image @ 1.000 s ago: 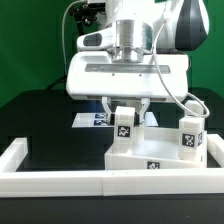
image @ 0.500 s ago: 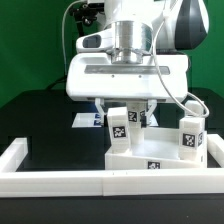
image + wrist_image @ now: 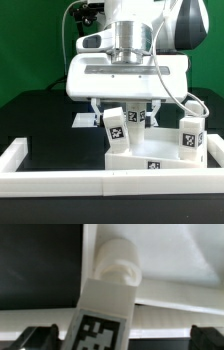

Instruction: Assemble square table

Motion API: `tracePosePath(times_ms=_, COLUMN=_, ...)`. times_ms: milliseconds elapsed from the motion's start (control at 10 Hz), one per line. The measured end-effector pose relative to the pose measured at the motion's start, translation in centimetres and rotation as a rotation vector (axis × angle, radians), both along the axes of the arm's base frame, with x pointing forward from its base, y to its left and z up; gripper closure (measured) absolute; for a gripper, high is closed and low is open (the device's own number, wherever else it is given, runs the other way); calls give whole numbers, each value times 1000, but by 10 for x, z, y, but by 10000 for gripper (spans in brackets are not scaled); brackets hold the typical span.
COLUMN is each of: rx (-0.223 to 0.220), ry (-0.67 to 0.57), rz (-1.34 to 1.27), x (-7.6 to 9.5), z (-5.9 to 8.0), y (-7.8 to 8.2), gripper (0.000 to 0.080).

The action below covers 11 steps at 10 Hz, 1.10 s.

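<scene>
Three legs (image 3: 118, 131) stand on one square table (image 3: 150, 160); jaws spread wide, gripping nothing.

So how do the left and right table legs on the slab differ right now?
The left leg leans to one side, while the leg at the exterior view's right stands upright. The leaning leg sits between the open jaws; the upright leg stands clear of them. Both are white, carry a black-and-white tag, and sit on the slab.

This is a robotics lab bench: a black table (image 3: 40, 120) bordered by a white rail (image 3: 50, 182), a green backdrop (image 3: 30, 45) behind, the marker board (image 3: 88, 120) lying flat, and tagged white parts (image 3: 188, 140) beneath a robot arm (image 3: 130, 40).
</scene>
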State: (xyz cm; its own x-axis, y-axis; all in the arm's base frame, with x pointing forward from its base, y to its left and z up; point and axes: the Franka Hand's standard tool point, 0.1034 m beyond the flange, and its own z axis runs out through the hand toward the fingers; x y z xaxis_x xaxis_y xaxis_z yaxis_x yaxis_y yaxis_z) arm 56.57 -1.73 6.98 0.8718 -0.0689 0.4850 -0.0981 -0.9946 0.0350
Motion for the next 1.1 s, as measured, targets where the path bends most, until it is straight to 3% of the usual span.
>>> tracePosePath(times_ms=300, rx=18, ry=26, rz=-17, x=1, z=15, y=-14, gripper=151)
tracePosePath(times_ms=500, rx=68, ry=85, rz=-13, x=1, z=25, y=-8, gripper=151)
tracePosePath(times_ms=700, rx=81, ry=108, rz=-15, x=-1, z=22, y=-6, gripper=151)
tracePosePath(times_ms=800, rx=149, ry=218, rz=-9, x=-5, z=19, y=5, gripper=151)
tracePosePath(times_ms=1100, rx=199, ry=407, rz=38, x=1, z=12, y=-5, gripper=151)
